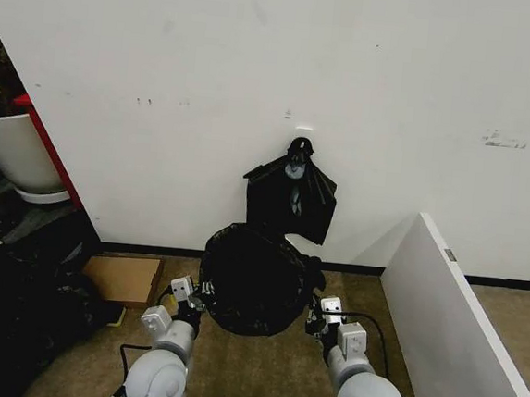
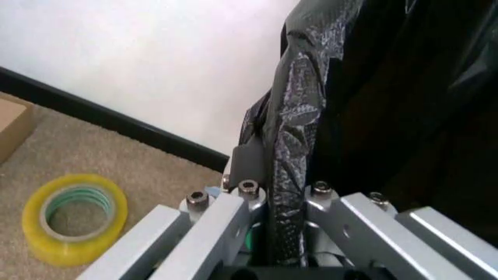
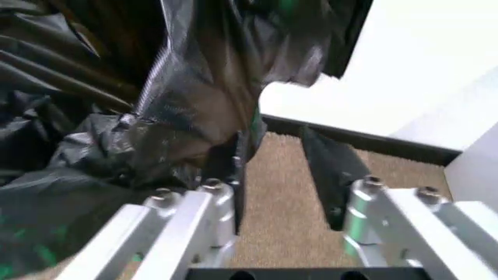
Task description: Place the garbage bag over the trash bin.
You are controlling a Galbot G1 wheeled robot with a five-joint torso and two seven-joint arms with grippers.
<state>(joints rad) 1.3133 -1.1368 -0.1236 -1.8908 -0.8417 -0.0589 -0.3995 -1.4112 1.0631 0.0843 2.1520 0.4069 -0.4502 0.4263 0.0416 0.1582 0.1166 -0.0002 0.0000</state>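
From the head camera, the garbage bag (image 1: 256,279) hangs spread between both grippers, below a bunch of black bags (image 1: 290,199) on the wall. Left wrist view — left gripper (image 2: 281,192) clamped on bag plastic. Right wrist view — right gripper (image 3: 281,175) jaws apart, beside the bag.

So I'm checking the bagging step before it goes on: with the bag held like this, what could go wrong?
1. The left gripper is shut on a thin fold of the garbage bag; pulling further could tear the film or let it slip out.
2. The right gripper has open jaws with the bag lying beside them, so that side may sag or drop.
3. The bag covers the trash bin completely, so its rim cannot be checked; the bag may sit unevenly.
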